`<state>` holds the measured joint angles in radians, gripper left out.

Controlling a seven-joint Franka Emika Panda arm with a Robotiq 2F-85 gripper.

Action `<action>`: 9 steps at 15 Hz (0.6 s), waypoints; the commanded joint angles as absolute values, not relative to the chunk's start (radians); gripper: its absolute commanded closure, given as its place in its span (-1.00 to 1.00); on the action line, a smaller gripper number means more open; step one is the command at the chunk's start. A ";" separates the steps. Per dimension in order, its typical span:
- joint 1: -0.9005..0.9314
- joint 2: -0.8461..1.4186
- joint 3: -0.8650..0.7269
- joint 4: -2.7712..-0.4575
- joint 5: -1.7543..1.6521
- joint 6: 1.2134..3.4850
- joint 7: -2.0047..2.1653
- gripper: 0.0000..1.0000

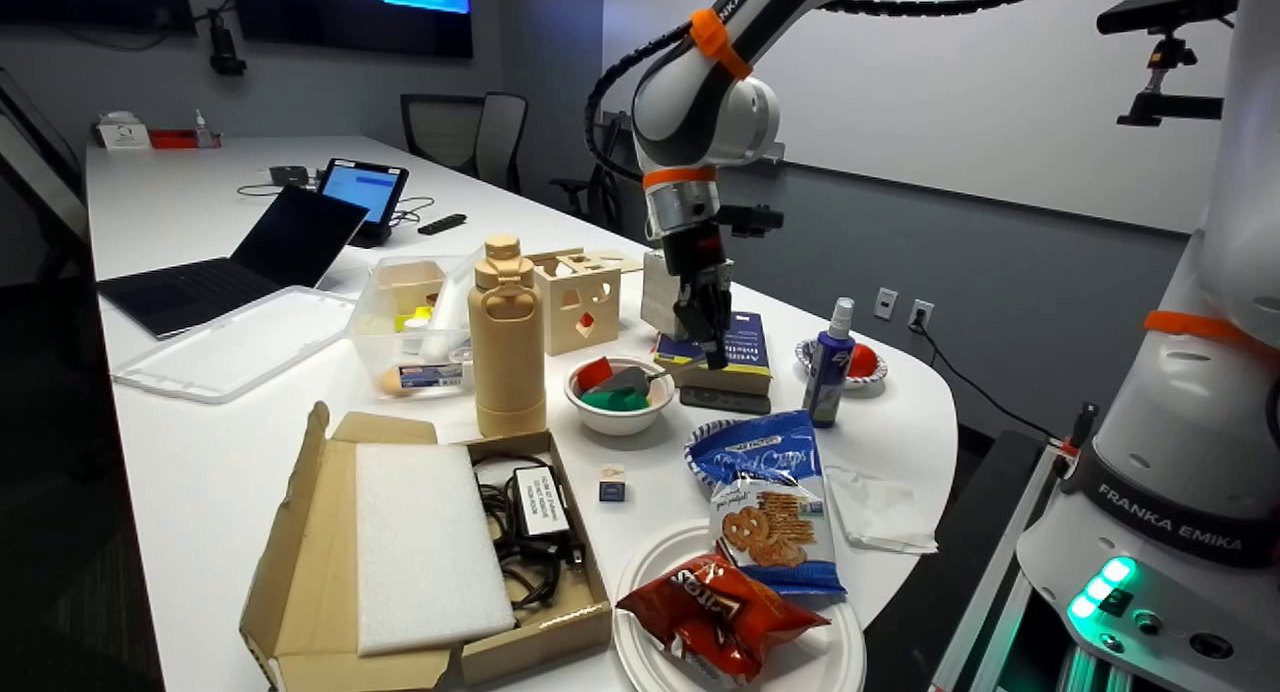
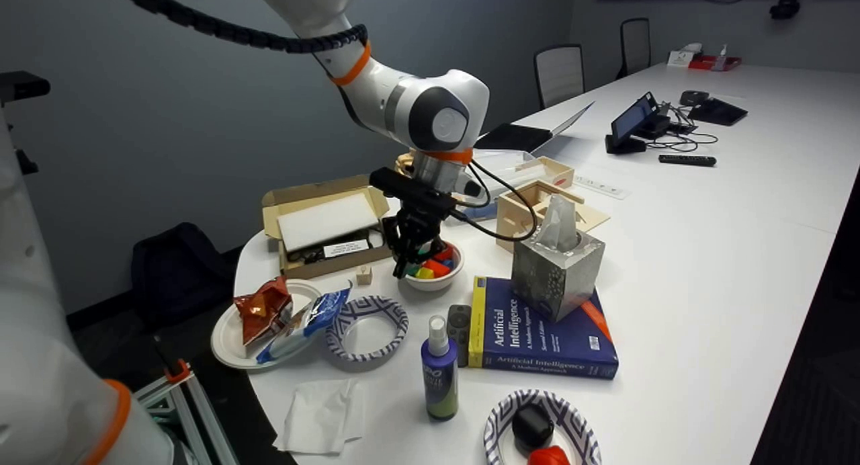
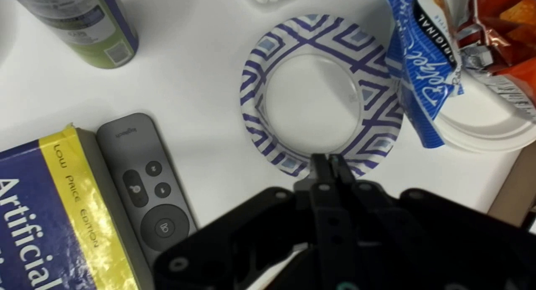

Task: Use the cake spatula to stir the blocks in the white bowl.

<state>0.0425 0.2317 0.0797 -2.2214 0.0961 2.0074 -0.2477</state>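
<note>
Small round plain white bowl (image 1: 618,422): upright on the long white bench (image 1: 205,472), between the tall tan bottle (image 1: 508,367) and the thick blue book with a yellow strip (image 2: 537,341), apart from both.
Chunky red, green, yellow and blue toy blocks (image 2: 438,269): heaped inside that bowl, some near rim height, so a hasty sweep could tip one out.
Grey wedge-bladed cake spatula (image 1: 629,379): blade among the blocks, thin pale handle slanting out over the rim.
Black two-fingered hand (image 3: 331,158): fingers drawn together and, as an exterior view shows it, clamped on the spatula's handle, just beside the bowl; the wrist view mostly hides the pinch.
Stirring stroke: with the blade so placed, I judge stirring to be the step in hand. Use slow, small arcs, pushing blocks round rather than up, tip low but not pressed on the bottom.
Handle's twist: so slim a handle may roll in the pinch under side load; ease back if a block wedges.
Bowl's footing: probably light and apt to slide; turn the blade before it shoves the wall.
Line of sight: the wrist view gives the purple-patterned paper dish (image 3: 312,105) beyond the fingertips, and I cannot make out blocks there; steer by both exterior views.
</note>
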 commanded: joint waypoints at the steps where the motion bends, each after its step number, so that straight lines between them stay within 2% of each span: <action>1: 0.069 0.219 0.067 -2.219 -0.018 2.026 -0.130 0.98; 5: 0.080 0.218 0.065 -2.202 -0.121 1.953 -0.056 0.98; 9: 0.065 0.238 0.091 -2.169 -0.047 1.810 -0.166 0.98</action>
